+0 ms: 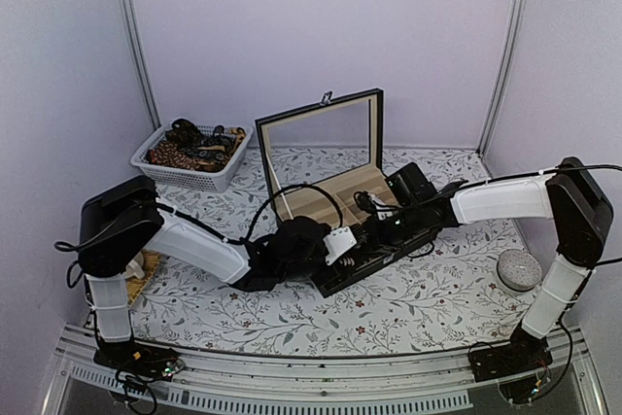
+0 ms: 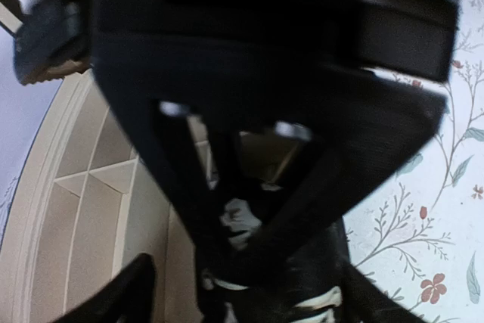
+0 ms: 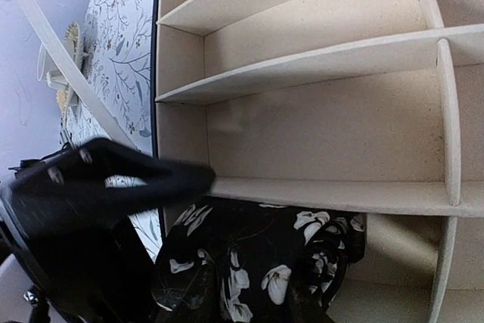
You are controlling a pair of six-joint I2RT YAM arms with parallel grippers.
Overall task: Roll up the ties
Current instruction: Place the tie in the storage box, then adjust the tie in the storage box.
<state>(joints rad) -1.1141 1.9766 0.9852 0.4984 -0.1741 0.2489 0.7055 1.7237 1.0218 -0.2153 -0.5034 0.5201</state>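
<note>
The black floral tie (image 3: pixel 265 255) sits bunched in a compartment of the wooden box (image 3: pixel 325 134). The right end effector (image 3: pixel 246 296) is clamped on it, its fingertips cut off by the lower edge of the right wrist view. In the blurred left wrist view the left end effector (image 2: pixel 242 300) stands spread wide, barely visible. From above, the arms partly hide the tie. Other ties (image 1: pixel 194 148) fill a basket (image 1: pixel 225 174) at the back of the worktop (image 1: pixel 408 308).
</note>
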